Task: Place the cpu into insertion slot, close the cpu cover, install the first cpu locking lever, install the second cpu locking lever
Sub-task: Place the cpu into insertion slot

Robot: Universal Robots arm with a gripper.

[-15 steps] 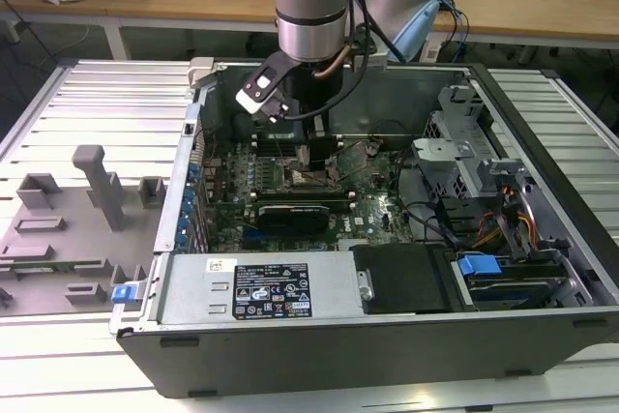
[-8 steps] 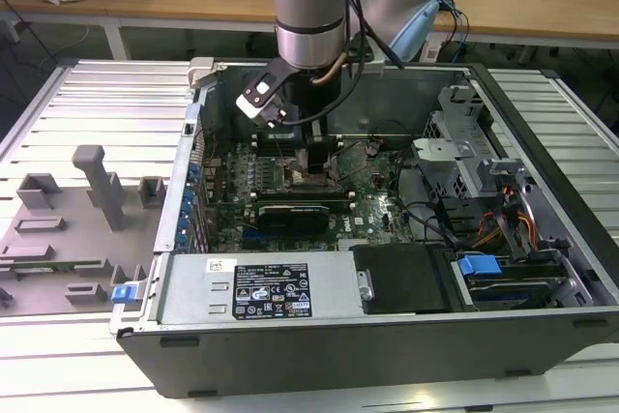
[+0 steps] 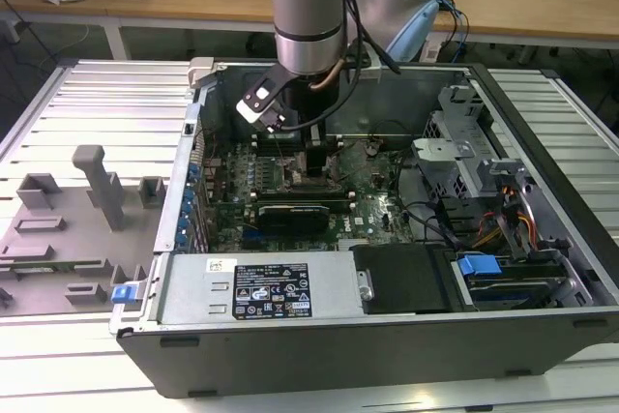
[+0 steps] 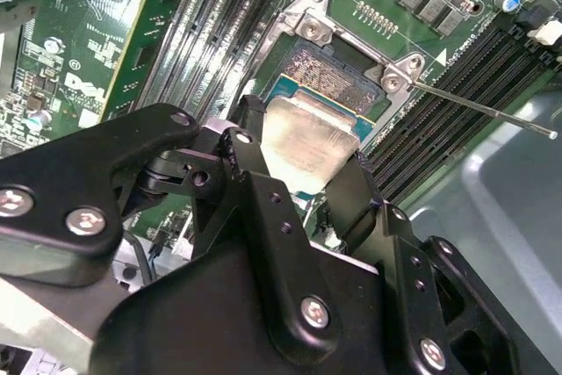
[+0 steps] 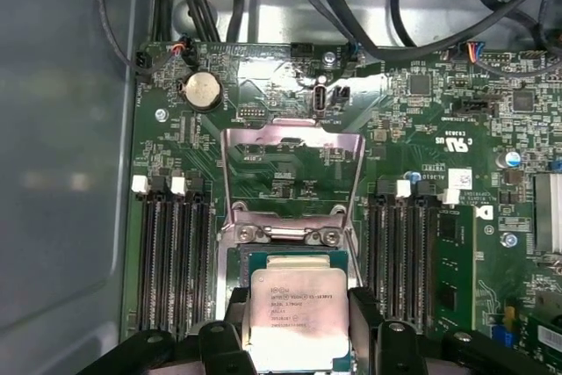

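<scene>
Setting: ribbed metal counter (image 3: 97,94) with an open computer case (image 3: 319,336) lying flat on it; grey fixture blocks (image 3: 97,186) on the exterior view's left.
Pincer: in both wrist views we see the pincer (image 5: 299,327) (image 4: 303,160) clamped on the cpu, one black finger on each of two opposite edges.
Cpu: the cpu (image 5: 299,305) (image 4: 307,138) is metal top up, held just above the insertion slot. We judge it not seated.
Insertion slot: in the second wrist view part of the insertion slot (image 4: 329,72) pin field shows bare beyond the chip's far edge, so the chip covers the near part only, or sits high over it. We cannot tell which.
Cpu cover: the cpu cover (image 5: 230,173) is swung open, away from the slot, with green board showing through its window.
Locking lever: one thin locking lever (image 4: 483,111) sticks out sideways from the socket corner, unlatched.
Around: memory slots (image 5: 176,252) flank the socket on both sides; a coin battery (image 5: 200,90) lies beyond the cover.
Arm pose: the arm (image 3: 308,7) drops near vertical into the case, wrist over the middle of the board, tool pointing down at it.
Step in hand: placing the chip, early in the task, we judge.
Doing it well: we'd say keep the chip level, square its edges to the socket rim, come straight down, no sliding over the pins, and grip light.
Risk: we reckon a tilted or offset drop could bend pins.
</scene>
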